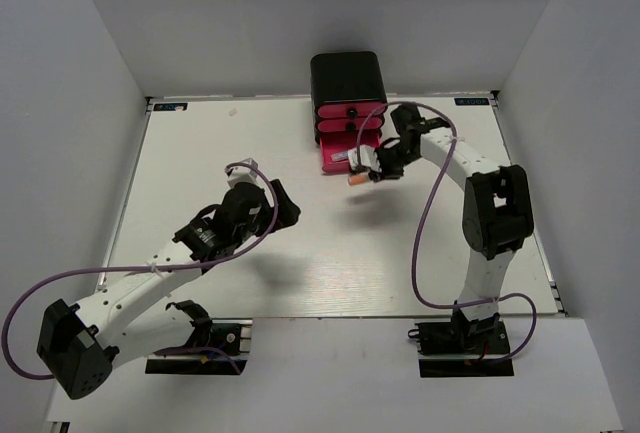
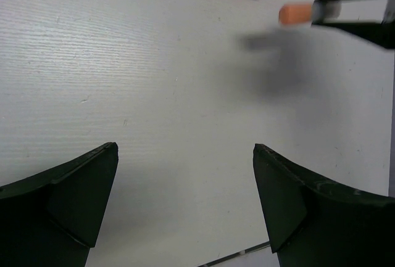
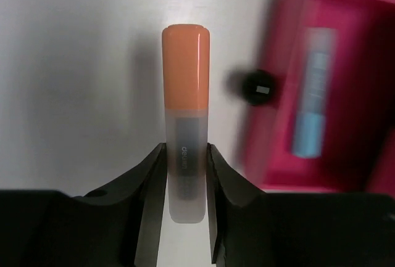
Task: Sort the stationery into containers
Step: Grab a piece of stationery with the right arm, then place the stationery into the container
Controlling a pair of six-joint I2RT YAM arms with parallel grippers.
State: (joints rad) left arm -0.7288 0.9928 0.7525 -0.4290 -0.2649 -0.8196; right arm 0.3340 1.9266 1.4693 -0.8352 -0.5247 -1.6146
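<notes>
My right gripper [image 3: 185, 151] is shut on a stubby marker [image 3: 185, 82] with an orange cap and a frosted grey barrel, holding it by the barrel above the table. The same marker [image 1: 357, 179] hangs just in front of the pink drawers [image 1: 348, 118] of the small black cabinet [image 1: 345, 73]. The lowest drawer [image 3: 345, 39] is pulled out, and a light blue pen [image 3: 311, 113] lies inside it. Its round black knob [image 3: 256, 86] is just behind the marker. My left gripper [image 2: 185, 150] stands open over bare table, left of the marker [image 2: 295, 14], with nothing between its fingers.
White walls close in the white table [image 1: 200, 183] at the back and on both sides. The cabinet stands at the back edge. A purple cable [image 1: 430, 193] loops beside the right arm.
</notes>
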